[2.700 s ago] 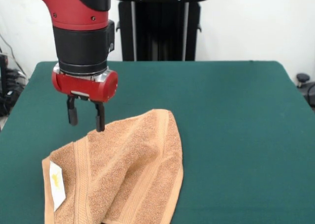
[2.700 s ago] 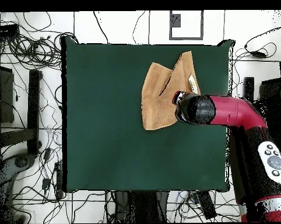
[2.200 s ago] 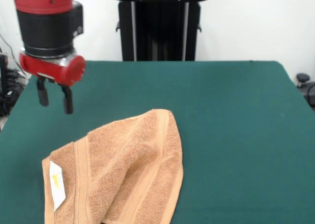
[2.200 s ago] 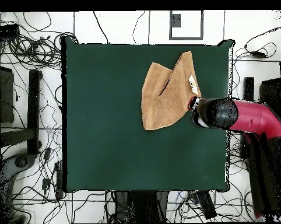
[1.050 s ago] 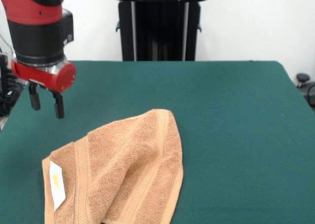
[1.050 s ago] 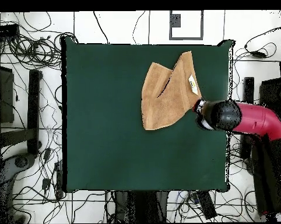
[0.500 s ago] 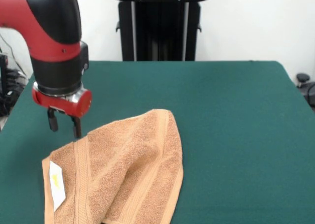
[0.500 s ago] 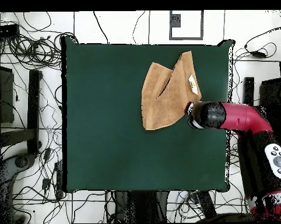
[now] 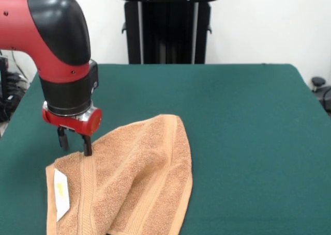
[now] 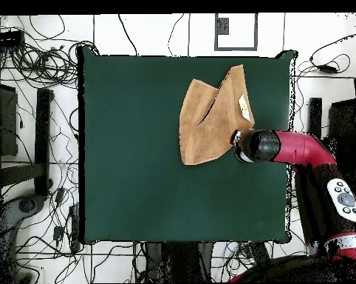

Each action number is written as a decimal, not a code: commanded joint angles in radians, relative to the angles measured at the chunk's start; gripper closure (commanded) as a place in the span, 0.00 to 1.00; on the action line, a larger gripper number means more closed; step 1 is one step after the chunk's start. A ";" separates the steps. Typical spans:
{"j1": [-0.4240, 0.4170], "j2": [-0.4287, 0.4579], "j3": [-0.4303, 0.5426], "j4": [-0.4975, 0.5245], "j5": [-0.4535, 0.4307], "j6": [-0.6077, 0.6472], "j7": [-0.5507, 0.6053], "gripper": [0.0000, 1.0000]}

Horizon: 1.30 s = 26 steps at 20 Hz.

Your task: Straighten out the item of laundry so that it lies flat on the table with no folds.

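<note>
The gripper (image 9: 75, 145) hangs from the red and black arm (image 9: 57, 49) with its two dark fingers (image 9: 87, 145) pointing straight down and a clear gap between them, so it stands open and holds nothing. One fingertip sits right at the edge of the towel (image 9: 134, 178), by the woven border band, while the other is over bare green cloth just beside that edge. Whether the tip actually touches the fabric cannot be told.

The towel is a light-brown terry piece lying on the table (image 9: 248, 142) and it is not flat: one part is folded over the rest, leaving a long raised ridge down the middle and a rounded peak at the far end. A small white tag (image 9: 61, 192) with yellow print lies on its corner, close below the gripper.

From overhead, the towel (image 10: 207, 118) lies in the upper right part of the table (image 10: 137, 163), close to the top edge, and the arm (image 10: 284, 148) reaches in from the right side, its black end covering the towel's lower right edge.
</note>
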 commanded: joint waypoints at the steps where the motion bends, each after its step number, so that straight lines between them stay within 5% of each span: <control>1: 0.064 0.063 0.067 -0.067 -0.034 -0.082 -0.098 0.00; 13: 0.133 0.156 0.003 -0.191 -0.054 -0.180 0.050 0.00; 26: 0.163 0.156 -0.034 -0.183 -0.044 -0.218 0.049 0.00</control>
